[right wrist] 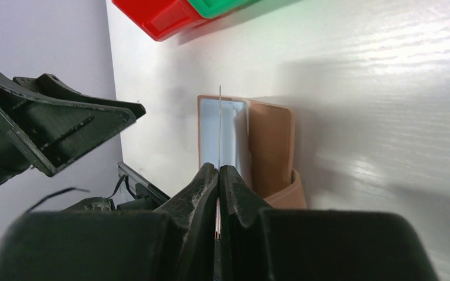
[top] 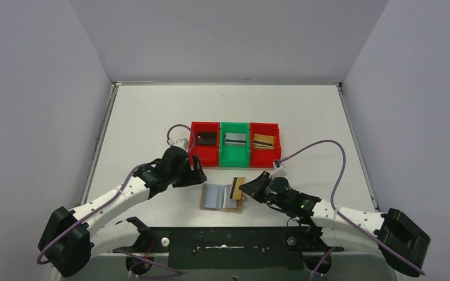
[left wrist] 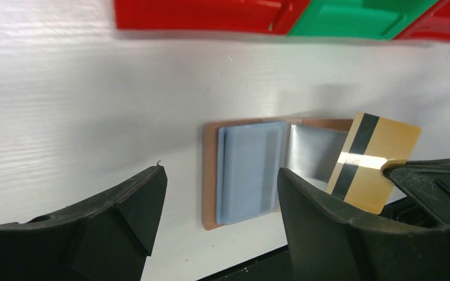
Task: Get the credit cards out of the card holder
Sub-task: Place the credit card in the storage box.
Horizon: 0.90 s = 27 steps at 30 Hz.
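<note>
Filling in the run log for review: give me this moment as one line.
right jaws: shut on gold card | left jaws: open, empty | card holder: lying open | bins: cards inside

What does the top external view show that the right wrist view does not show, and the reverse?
Only top external: black, silver and gold cards, one colour in each of the three bins. Only right wrist: the held card edge-on in the shut right gripper. Both: the open card holder and the left gripper.
</note>
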{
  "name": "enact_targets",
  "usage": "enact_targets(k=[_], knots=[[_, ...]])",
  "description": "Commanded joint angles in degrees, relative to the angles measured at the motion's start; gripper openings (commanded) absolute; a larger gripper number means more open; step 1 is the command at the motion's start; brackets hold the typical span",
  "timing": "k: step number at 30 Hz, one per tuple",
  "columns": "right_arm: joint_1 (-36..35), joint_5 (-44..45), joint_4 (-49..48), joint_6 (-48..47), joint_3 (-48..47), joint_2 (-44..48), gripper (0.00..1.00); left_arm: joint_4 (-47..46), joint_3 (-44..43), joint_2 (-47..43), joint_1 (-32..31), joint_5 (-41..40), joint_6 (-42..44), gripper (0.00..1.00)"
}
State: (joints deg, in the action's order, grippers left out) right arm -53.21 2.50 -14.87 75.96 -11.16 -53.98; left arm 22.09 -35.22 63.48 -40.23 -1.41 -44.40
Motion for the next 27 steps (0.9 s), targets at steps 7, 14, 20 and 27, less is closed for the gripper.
enact_targets(k=[7,14,20,27], knots=[[1.0,6.2,9.3,-13.3,-9.4,6.0,0.00,5.6,-6.6,-11.4,15.2,-1.0,9.0,0.79],[1.1,25.4,25.4,-32.0,-20.6,12.5,0.00,6.2,-8.5,-16.5,16.7,-7.9,14.3,0.83],[1.9,34.8,26.2,-58.1,-27.9,11.8,0.00,3.0,-4.9,-19.2,16.8,-12.8,16.9,0.88],[9.7,24.5,26.2,-80.7,-34.2,1.2,0.00,1.8,-4.7,-19.6,16.8,-13.3,17.0,0.90]])
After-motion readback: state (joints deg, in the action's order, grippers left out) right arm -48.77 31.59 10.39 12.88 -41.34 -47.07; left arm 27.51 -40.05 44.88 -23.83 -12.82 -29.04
